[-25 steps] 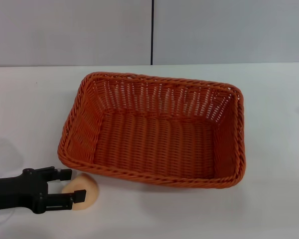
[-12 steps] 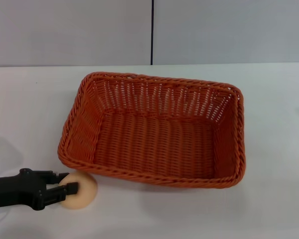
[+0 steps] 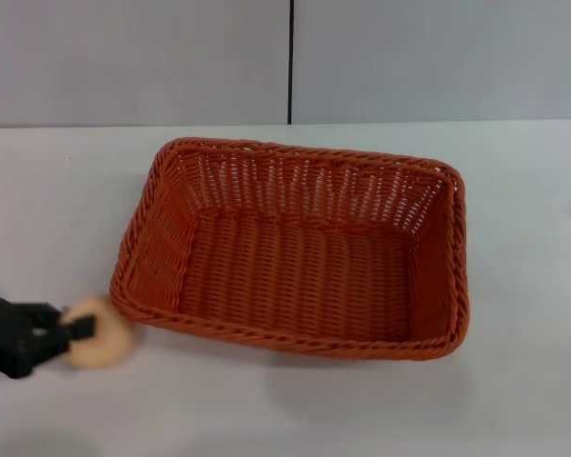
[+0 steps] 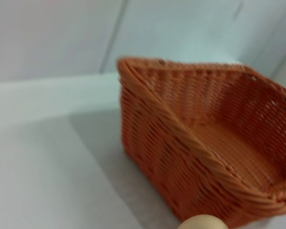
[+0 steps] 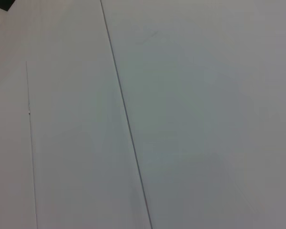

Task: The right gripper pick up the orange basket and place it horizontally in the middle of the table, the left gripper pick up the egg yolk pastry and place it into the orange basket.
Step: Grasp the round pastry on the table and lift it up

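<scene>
Jaws, left: clenched on the egg yolk pastry [image 3: 98,332], a small round pale tan dome-shaped bun.

Head view. Item one: my left gripper [image 3: 65,330], black two-finger claw on a black body, at the near left edge of the white flat desk [image 3: 57,209]. It has drawn back toward my left and risen over the last second, and the bun has come with it; a second ago the bun lay on the desk between parted jaws, now it looks carried clear of the surface, just beside the near left corner of the basket. Item two: the orange basket [image 3: 295,249], large rectangular woven wicker with a braided rim, lying flat and lengthwise about the middle of the desk, unmoved, nothing in it. Judgement: the basket reads as still empty and the grasp as secured; what remains is to lift over the rim and release inside.

Left wrist view. Basket [image 4: 205,143] corner close ahead, rim and open interior in sight; a pale sliver of the bun [image 4: 202,223] at the frame's edge. My own jaws are not shown.

Right wrist view. Right gripper absent; only pale grey panels with thin seams. That arm seems parked away from the work.
</scene>
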`<action>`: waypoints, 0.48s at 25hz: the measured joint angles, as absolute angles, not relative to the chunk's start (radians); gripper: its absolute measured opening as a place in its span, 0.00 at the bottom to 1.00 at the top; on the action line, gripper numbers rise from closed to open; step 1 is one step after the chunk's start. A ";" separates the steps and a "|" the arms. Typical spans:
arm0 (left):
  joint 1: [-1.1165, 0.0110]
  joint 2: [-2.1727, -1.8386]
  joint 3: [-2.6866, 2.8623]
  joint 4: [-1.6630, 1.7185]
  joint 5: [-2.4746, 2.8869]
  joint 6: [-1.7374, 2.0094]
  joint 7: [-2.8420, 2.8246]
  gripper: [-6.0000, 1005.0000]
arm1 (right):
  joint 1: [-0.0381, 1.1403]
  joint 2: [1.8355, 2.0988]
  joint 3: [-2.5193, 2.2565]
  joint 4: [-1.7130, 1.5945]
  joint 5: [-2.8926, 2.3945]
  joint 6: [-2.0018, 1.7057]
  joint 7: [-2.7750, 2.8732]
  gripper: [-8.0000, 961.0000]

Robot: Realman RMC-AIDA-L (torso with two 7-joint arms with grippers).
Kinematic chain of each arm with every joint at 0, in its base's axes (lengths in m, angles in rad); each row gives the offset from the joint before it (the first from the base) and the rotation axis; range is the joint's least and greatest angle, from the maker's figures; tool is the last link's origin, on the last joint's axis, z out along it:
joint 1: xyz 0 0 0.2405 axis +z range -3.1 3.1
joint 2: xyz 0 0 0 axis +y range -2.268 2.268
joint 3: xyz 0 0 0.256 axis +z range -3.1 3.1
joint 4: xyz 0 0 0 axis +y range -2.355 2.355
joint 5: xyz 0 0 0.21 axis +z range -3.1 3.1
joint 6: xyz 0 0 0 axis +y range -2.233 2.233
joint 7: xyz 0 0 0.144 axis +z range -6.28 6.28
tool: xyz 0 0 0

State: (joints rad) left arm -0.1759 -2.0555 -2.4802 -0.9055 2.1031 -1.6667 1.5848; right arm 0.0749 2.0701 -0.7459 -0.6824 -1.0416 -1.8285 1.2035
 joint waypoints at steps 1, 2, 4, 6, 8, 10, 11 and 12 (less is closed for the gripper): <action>-0.174 -2.055 -2.503 -0.918 2.105 -1.678 1.584 0.24 | 0.078 2.070 -0.746 -0.682 -1.042 -1.829 1.203 0.52; -0.171 -2.055 -2.533 -0.936 2.105 -1.683 1.584 0.22 | 0.078 2.070 -0.746 -0.682 -1.042 -1.829 1.203 0.52; -0.164 -2.054 -2.596 -0.971 2.103 -1.683 1.583 0.20 | 0.080 2.070 -0.745 -0.682 -1.042 -1.830 1.203 0.52; -0.164 -2.055 -2.615 -0.976 2.102 -1.681 1.583 0.18 | 0.081 2.069 -0.745 -0.682 -1.042 -1.830 1.203 0.52; -0.174 -2.057 -2.670 -0.979 2.097 -1.674 1.584 0.17 | 0.084 2.069 -0.745 -0.683 -1.042 -1.830 1.203 0.51; -0.191 -2.059 -2.700 -0.974 2.083 -1.677 1.586 0.15 | 0.087 2.069 -0.745 -0.683 -1.042 -1.831 1.203 0.52; -0.199 -2.060 -2.707 -0.968 2.065 -1.682 1.587 0.14 | 0.088 2.069 -0.745 -0.684 -1.041 -1.832 1.203 0.52; -0.207 -2.060 -2.706 -0.961 2.039 -1.692 1.589 0.13 | 0.089 2.069 -0.745 -0.685 -1.041 -1.834 1.203 0.52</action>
